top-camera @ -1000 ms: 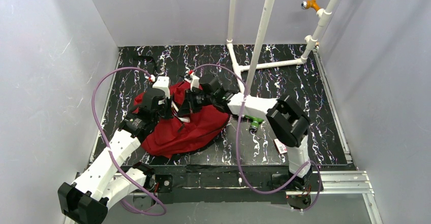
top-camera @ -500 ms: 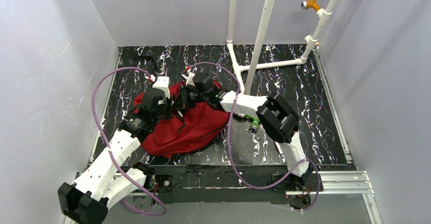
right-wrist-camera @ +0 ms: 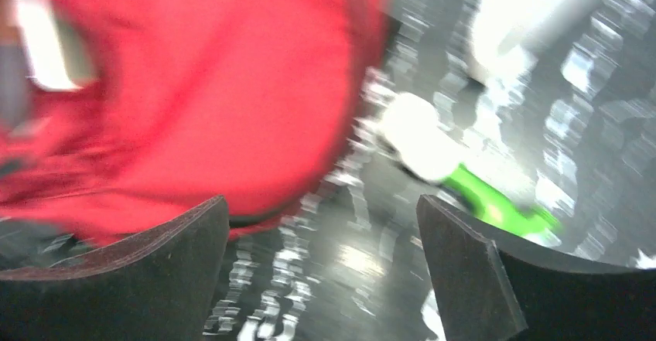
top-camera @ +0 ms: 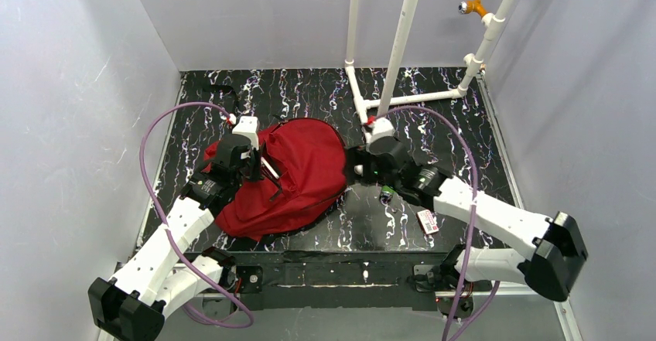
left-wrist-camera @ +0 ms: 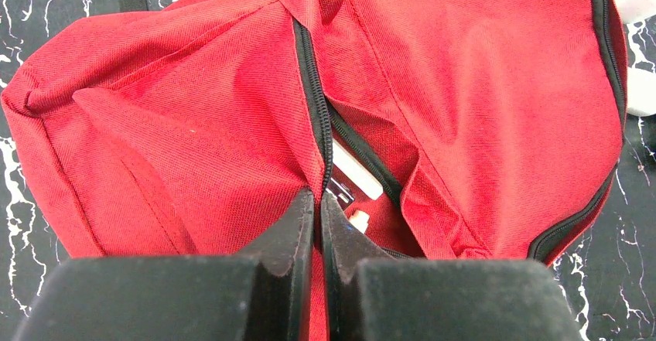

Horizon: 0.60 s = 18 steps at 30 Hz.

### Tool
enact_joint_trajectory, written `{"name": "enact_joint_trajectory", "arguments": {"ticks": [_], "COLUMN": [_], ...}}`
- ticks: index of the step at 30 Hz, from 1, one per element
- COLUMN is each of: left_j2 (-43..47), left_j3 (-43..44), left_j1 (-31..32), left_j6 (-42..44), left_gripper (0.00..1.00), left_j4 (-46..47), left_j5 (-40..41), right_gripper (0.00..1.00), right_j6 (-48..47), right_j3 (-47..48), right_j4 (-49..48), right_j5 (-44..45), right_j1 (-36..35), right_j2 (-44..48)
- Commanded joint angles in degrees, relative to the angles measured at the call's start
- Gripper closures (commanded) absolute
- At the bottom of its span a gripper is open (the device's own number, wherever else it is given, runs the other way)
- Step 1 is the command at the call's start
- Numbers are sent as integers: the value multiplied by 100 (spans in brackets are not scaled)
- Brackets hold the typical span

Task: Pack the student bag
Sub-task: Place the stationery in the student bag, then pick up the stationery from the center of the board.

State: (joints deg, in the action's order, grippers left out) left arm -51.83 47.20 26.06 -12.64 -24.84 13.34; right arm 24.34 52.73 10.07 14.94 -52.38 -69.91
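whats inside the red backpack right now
Through the open zipper gap of the red backpack, a flat white item and a small pale object show. A dark item with white marks also shows inside. The left tool pinches the zipper edge.

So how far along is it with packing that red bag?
Partly there: a white item already lies inside the soft red fabric backpack. The left claw is pinching the black zipper edge, holding the opening. The right claw is open near a green-and-white item. That and a small pink-and-white card are not yet packed.
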Motion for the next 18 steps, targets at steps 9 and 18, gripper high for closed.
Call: {"name": "enact_joint_trajectory", "arguments": {"ticks": [9,18], "left_j2": [80,176], "left_j3": [132,114], "left_j1": [-30,-31], "left_j6": [-19,-28], "left_gripper": [100,100], "left_j4": [76,51], "left_j5": [10,36], "right_gripper": [2,2], "right_j6": [2467,2113], "right_j3": [-1209,-2094], "right_j4": [3679,2942], "right_j5": [1630,-143], "right_j1": [1822,3760], "right_j2": [1519,1513]}}
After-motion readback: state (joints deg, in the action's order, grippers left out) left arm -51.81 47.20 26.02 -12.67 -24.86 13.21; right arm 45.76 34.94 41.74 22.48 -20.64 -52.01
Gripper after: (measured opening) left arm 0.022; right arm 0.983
